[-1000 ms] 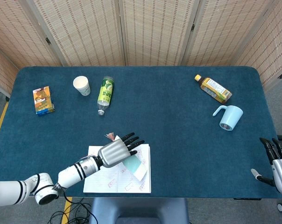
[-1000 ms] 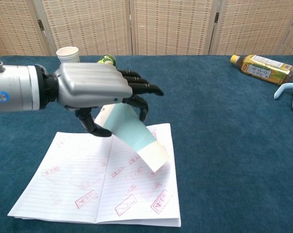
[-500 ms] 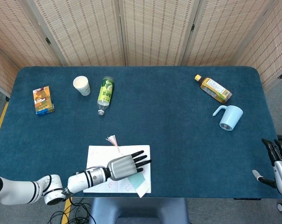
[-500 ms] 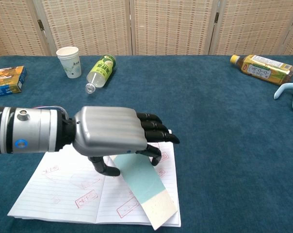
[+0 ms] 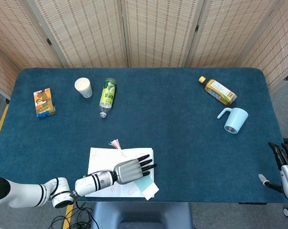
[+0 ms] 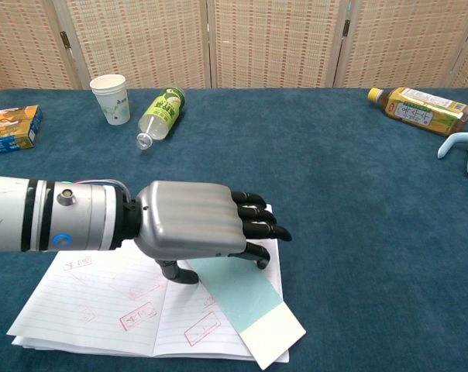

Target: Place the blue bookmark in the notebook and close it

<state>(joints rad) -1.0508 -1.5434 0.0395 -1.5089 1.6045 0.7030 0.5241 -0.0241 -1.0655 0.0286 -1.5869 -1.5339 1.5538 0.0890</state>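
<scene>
Notebook (image 6: 125,310) pages lie open and flat at the bench's (image 5: 182,143) front edge, left of centre, lined sheets marked with red stamps. On its right-hand page rests the blue bookmark (image 6: 246,298), a pale blue strip with a cream end, lying slantwise so that its cream end sticks out past the notebook's front right corner. A small red tassel (image 5: 116,143) shows at the notebook's back edge in the head view.

Over the page hangs the left hand (image 6: 195,231), palm down, fingers stretched forward and a little apart; its thumb and one fingertip reach down to the bookmark's upper end, though whether they pinch it or only touch it cannot be told. The right hand (image 5: 286,167) sits off the bench's front right corner, fingers straight and apart, holding nothing.

Along the back left of the bench are a small snack carton (image 5: 43,102), lying flat, and a white paper cup (image 5: 83,87), upright, its inside not clear enough to judge. Just beside the cup lies a green bottle (image 5: 107,97) on its side. Toward the back right lies an amber tea bottle (image 5: 218,90), also on its side, and near it a light blue mug (image 5: 234,119) tipped over, its mouth facing the front.
</scene>
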